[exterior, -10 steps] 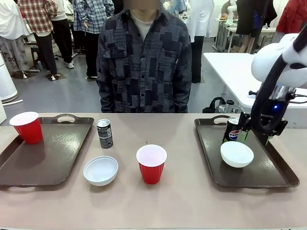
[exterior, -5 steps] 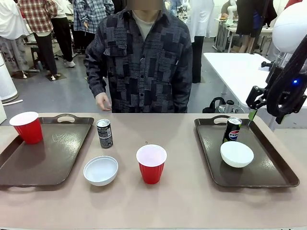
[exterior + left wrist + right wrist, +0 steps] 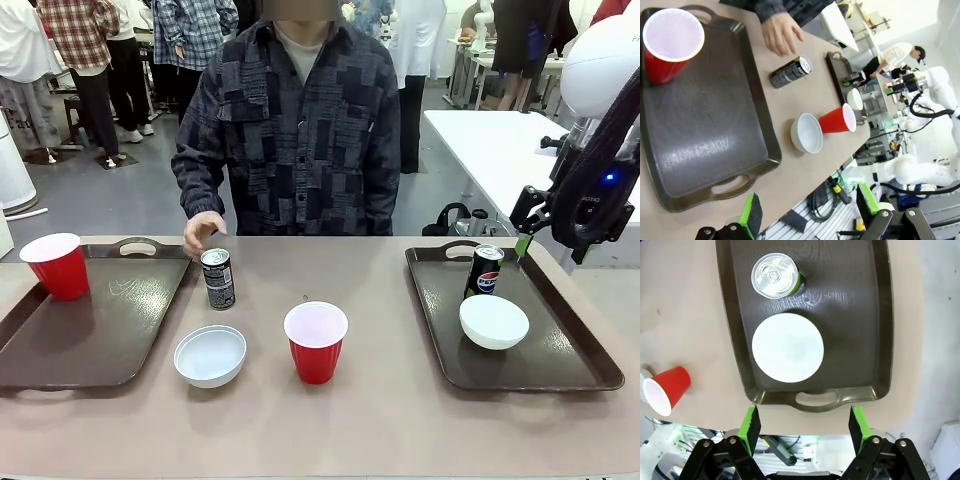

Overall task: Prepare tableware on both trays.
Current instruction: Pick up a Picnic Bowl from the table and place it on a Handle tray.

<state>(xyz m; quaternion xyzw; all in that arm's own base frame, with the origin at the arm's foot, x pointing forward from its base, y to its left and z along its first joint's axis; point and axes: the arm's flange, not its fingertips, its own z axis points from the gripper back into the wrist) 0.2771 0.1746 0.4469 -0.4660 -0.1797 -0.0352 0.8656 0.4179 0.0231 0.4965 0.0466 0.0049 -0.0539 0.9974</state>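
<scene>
The left tray [image 3: 110, 330] carries one red cup [image 3: 57, 265]. On the bare table stand a dark can [image 3: 217, 278], a white bowl [image 3: 210, 355] and a second red cup [image 3: 316, 342]. A Pepsi can [image 3: 486, 270] and a white bowl [image 3: 494, 321] sit on the right tray [image 3: 560, 350]. My right gripper [image 3: 548, 245] hangs open above that tray's far right side; from its wrist I look down on the can [image 3: 775, 276] and bowl [image 3: 787, 347]. My left gripper [image 3: 807, 210] is open and holds nothing, off the left tray's [image 3: 700, 125] near end.
The person stands across the table, one hand [image 3: 203, 232] just behind the dark can [image 3: 791, 71]. Another white table stands behind the right tray. People and other robot arms are farther back.
My right gripper has lifted up and to the right, away from the Pepsi can, which stays on the tray. The person's hand has come down to the table beside the dark can.
</scene>
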